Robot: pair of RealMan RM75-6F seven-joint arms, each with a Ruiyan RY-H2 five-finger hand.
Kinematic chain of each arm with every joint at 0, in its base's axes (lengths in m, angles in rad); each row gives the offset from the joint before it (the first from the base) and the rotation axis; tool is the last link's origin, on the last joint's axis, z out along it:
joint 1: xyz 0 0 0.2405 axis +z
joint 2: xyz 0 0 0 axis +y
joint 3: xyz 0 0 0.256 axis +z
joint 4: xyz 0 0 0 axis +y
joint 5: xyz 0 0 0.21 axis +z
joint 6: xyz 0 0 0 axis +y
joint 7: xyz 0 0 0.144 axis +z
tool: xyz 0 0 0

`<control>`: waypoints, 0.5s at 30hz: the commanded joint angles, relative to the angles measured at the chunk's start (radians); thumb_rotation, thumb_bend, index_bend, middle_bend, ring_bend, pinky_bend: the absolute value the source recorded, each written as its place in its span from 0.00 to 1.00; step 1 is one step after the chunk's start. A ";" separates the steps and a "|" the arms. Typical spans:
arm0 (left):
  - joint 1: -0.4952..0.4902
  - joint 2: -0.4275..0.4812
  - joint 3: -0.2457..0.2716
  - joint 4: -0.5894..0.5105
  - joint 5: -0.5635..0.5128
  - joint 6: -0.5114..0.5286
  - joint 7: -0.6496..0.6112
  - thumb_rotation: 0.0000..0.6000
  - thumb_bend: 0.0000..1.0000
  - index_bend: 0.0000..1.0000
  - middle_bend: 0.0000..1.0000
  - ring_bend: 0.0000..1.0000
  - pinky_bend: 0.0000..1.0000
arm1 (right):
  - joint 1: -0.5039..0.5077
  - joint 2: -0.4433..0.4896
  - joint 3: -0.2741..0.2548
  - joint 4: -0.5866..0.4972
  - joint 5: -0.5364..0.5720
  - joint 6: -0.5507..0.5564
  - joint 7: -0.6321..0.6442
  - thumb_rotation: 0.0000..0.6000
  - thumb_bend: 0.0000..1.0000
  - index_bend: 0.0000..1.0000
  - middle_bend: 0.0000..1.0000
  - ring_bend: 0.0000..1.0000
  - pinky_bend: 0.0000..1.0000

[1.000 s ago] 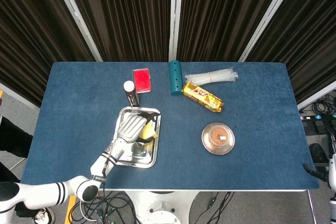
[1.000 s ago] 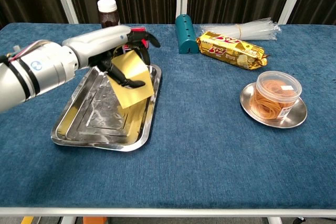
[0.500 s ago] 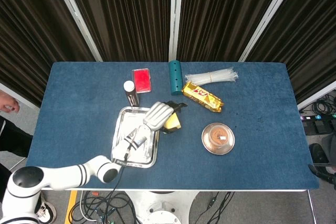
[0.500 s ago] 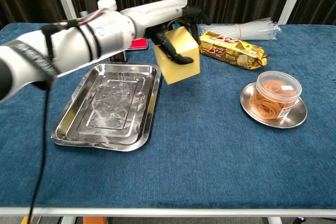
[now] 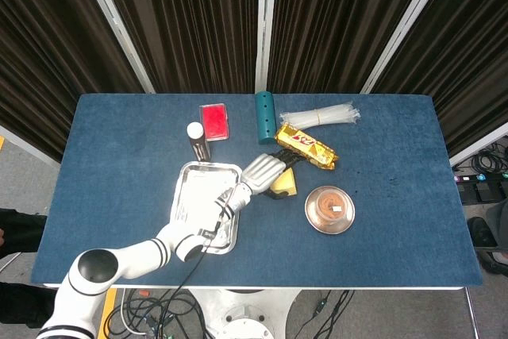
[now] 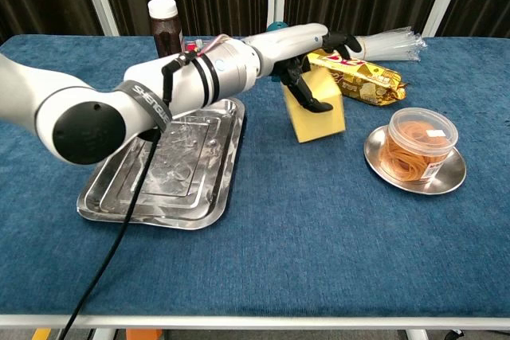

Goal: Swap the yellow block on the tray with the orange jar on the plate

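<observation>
My left hand (image 5: 266,169) (image 6: 319,61) grips the yellow block (image 5: 284,184) (image 6: 319,114) from the side. The block stands at table level between the steel tray (image 5: 186,216) (image 6: 119,189) and the plate (image 5: 311,216) (image 6: 446,182); I cannot tell whether it touches the cloth. The tray holds nothing. The orange jar (image 5: 330,206) (image 6: 417,144), clear with a lid, sits on the round metal plate at the right. My right hand is at the far right edge of the head view.
Behind the block lie a gold snack packet (image 5: 305,145) (image 6: 362,79), a teal cylinder (image 5: 264,117), a bundle of clear straws (image 5: 321,117) (image 6: 390,39), a red box (image 5: 215,121) and a dark bottle with a white cap (image 5: 195,140) (image 6: 163,20).
My left hand lifted the yellow block out of the tray and carried it right, over the tray's edge, then lowered it to the table between tray and plate.
</observation>
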 commanded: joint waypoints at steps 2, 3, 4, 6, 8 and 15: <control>-0.018 -0.031 0.039 0.063 0.040 0.027 -0.057 1.00 0.15 0.08 0.06 0.03 0.26 | -0.001 0.000 0.002 0.002 -0.001 0.001 0.002 1.00 0.01 0.00 0.00 0.00 0.00; -0.015 -0.029 0.044 0.067 0.042 0.034 -0.060 1.00 0.15 0.08 0.06 0.03 0.26 | -0.001 0.000 0.002 0.002 -0.001 0.000 0.003 1.00 0.01 0.00 0.00 0.00 0.00; -0.005 -0.023 0.050 0.066 0.044 0.047 -0.060 1.00 0.15 0.08 0.05 0.02 0.25 | -0.001 0.000 0.002 0.001 -0.003 0.000 0.004 1.00 0.01 0.00 0.00 0.00 0.00; 0.021 -0.004 0.059 0.048 0.042 0.077 -0.046 1.00 0.15 0.08 0.05 0.02 0.25 | -0.001 0.000 0.001 0.001 -0.006 0.000 0.004 1.00 0.01 0.00 0.00 0.00 0.00; 0.074 0.042 0.076 -0.009 0.036 0.124 -0.011 1.00 0.15 0.08 0.05 0.02 0.24 | 0.001 0.001 -0.003 0.000 -0.010 -0.007 0.000 1.00 0.01 0.00 0.00 0.00 0.00; 0.341 0.322 0.162 -0.419 -0.068 0.274 0.254 1.00 0.14 0.08 0.05 0.00 0.21 | 0.040 0.005 -0.028 -0.031 -0.026 -0.087 -0.072 1.00 0.01 0.00 0.00 0.00 0.00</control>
